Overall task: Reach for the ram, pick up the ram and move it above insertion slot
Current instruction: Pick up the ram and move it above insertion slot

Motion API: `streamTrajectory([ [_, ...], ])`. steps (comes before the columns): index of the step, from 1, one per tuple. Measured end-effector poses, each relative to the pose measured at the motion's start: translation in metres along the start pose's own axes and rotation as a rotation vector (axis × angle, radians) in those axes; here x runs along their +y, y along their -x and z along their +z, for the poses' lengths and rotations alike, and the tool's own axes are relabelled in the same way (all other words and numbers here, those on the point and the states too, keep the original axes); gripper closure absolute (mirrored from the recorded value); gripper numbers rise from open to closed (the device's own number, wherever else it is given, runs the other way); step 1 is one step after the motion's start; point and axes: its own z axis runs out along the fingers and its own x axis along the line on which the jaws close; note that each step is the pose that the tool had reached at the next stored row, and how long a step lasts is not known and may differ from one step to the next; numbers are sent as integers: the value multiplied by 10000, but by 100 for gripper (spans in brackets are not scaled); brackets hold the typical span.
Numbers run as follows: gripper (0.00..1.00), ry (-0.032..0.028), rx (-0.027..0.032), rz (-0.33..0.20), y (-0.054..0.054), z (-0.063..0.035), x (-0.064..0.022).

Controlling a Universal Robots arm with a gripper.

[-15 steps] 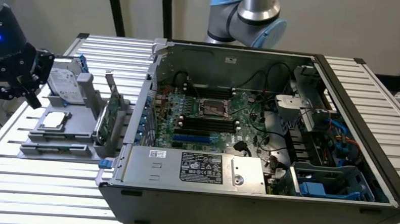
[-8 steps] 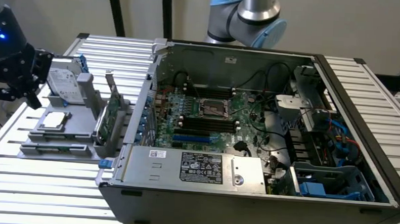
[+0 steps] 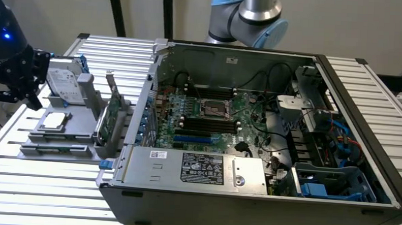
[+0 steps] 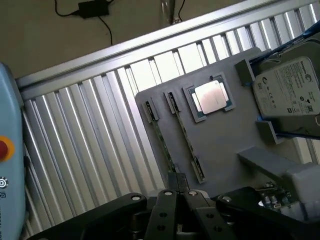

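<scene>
fingers: pressed together, holding nothing, near ram end
ram: on edge in gray holder
nearby: CPU, hard drive, label unreadable
desk: slatted

Robotics lab rigged for computer assembly: a blue-jointed arm stands behind a slatted aluminium table that carries an open desktop case, with its motherboard and power supply exposed. Just beside the case, a grey fixture holds loose parts in shaped pockets, among them a hard drive and a processor. A plain wall backs the bench. A power brick and its lead lie on the bare floor.
</scene>
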Motion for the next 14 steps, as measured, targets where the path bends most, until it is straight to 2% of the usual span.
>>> streamTrajectory([
  [14, 89, -97, 64, -2539, 0, 31, -1],
])
